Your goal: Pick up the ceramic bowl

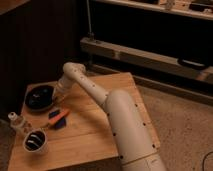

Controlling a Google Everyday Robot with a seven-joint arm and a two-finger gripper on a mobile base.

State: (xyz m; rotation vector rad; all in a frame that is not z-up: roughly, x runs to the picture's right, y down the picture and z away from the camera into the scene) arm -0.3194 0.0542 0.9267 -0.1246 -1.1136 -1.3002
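Note:
The ceramic bowl is wide, shallow and glossy black. It sits at the far left corner of the wooden table. My white arm reaches from the lower right across the table, bends at an elbow, and angles down to the bowl. My gripper is at the bowl's right rim, and its tip is dark against the bowl. The bowl appears to rest on the table.
A small white cup with a dark inside stands near the front left corner. A small white bottle stands at the left edge. A blue and orange object lies between bowl and cup. Dark shelving runs behind.

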